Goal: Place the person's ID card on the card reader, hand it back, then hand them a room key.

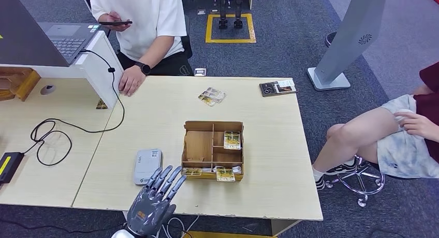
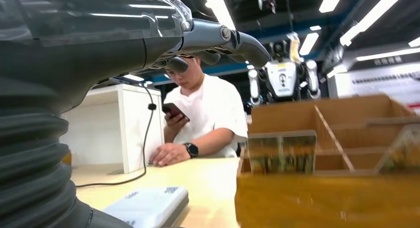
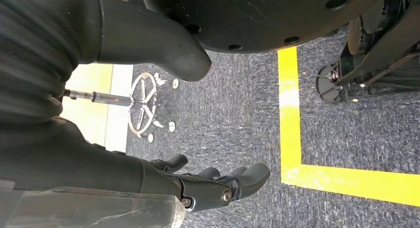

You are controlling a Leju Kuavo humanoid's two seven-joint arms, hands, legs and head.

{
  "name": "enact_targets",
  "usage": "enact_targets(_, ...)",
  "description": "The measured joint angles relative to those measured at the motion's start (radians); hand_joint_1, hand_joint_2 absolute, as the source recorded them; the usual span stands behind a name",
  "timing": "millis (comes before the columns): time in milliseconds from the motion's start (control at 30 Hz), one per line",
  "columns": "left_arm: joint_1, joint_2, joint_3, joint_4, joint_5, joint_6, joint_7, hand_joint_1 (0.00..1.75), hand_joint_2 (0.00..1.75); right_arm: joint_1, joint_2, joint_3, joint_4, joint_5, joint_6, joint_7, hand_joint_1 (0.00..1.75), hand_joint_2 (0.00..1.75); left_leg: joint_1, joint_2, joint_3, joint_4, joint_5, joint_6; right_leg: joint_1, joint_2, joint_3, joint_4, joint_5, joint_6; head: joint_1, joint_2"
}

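Pale wood table (image 1: pixel 155 129) on grey-blue carpet (image 1: pixel 290 46), a yellow-taped square (image 1: pixel 230 28) marked on the floor beyond it and a grey stand (image 1: pixel 341 46) off the far right corner. Laptop (image 1: pixel 52 36) up on a white riser (image 1: pixel 101 67) at far left, black cable (image 1: pixel 77 125) trailing down across the tabletop. Seated behind the far edge, a person in a white shirt (image 1: pixel 140 20), phone (image 1: pixel 115 23) in one hand, the other hand flat on the table. Second person (image 1: pixel 398 134) seated on a stool at right, away from the table.

Near the front edge, a white card reader (image 1: pixel 147 165) lying flat, nothing on top of it. Just beside it, a brown cardboard tray (image 1: pixel 202 145) with dividers, key cards (image 1: pixel 232 139) upright in its compartments and along its near wall. More cards (image 1: pixel 212 96) loose toward the far side, and a dark card holder (image 1: pixel 277 87) near the far right corner. ID card not identifiable among them.

Left hand (image 1: pixel 155 199) raised over the table's front edge, fingers spread and extended, holding nothing, fingertips just short of the reader and tray. Right hand (image 3: pixel 218 186) hanging low over carpet beside the yellow tape, fingers loosely extended, empty.
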Motion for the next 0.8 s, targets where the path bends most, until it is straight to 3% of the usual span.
enact_targets(300,-0.03,0.037,-0.055,0.009,0.015,-0.032,0.036,0.0,1.75,0.0,0.0,0.0,0.001,0.0,0.0,0.001,0.0,1.75,0.0,0.0,0.0,0.0,0.0,0.0,0.0,0.0,0.0,0.0,0.0,0.0,0.0,0.0)
enact_targets(800,-0.021,0.01,-0.056,0.009,0.023,0.022,0.07,0.0,1.75,0.0,0.0,0.0,0.001,0.0,-0.006,0.003,0.0,1.75,0.0,0.0,0.0,0.0,0.0,0.0,0.0,0.0,0.0,0.0,0.0,0.0,0.0,0.0)
